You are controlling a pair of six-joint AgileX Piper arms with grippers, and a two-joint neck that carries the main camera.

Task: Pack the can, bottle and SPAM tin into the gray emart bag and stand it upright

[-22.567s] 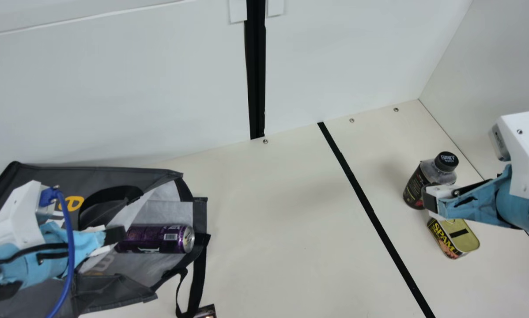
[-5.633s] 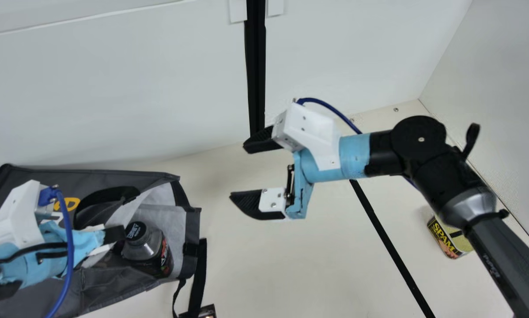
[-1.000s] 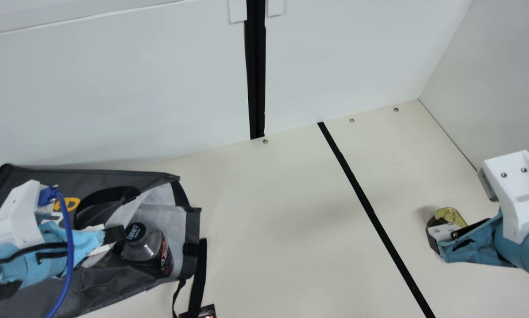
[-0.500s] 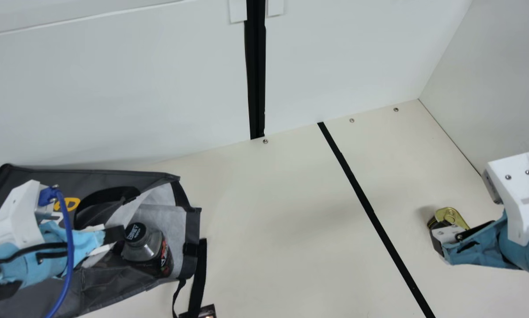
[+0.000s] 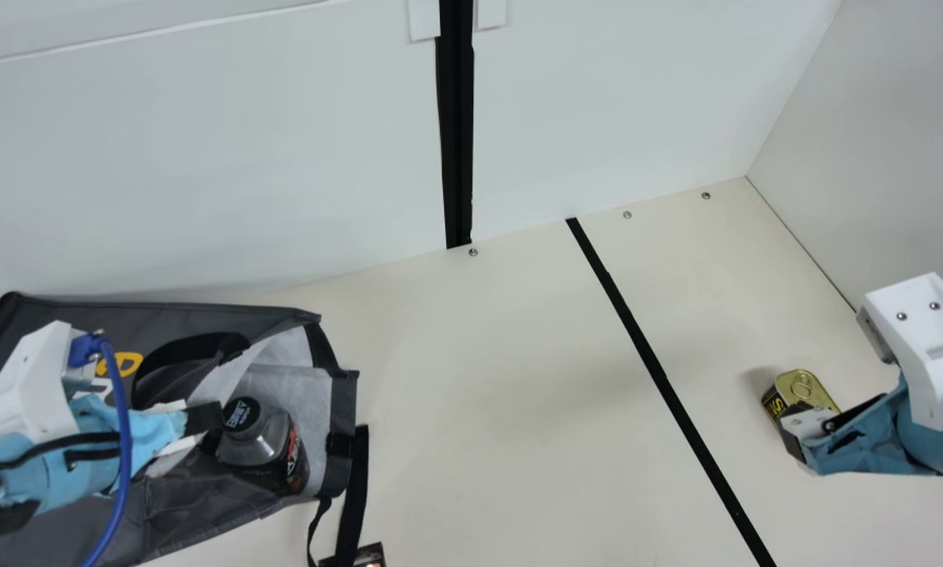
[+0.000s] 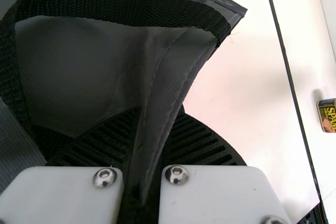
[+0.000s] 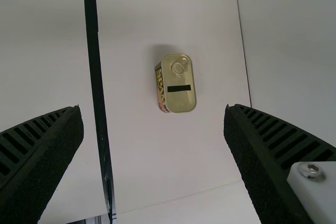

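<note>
Looking at the gray emart bag lying on its side on the table, over at the left of the main view, with its mouth facing the middle. Can spot the bottle in there, tilted just inside the opening against the pale lining, showing its black cap.

Got the left claw right at that opening. Going by the left wrist view, call it clamped on a fold of the bag's dark fabric, with a black handle looping close by.

Now over to the right side, past the black strip on the table. Find the SPAM tin sitting there, well apart from the bag, with its gold lid and pull ring facing up. Notice the right claw close to it in the main view, partly covering it. Check the right wrist view for the spread: see the right claw wide apart, with the tin out ahead between the two fingers and no contact.

Also worth mentioning, a small dark object beside a dangling strap near the bag. Can't tell what to call it, honestly.
</note>
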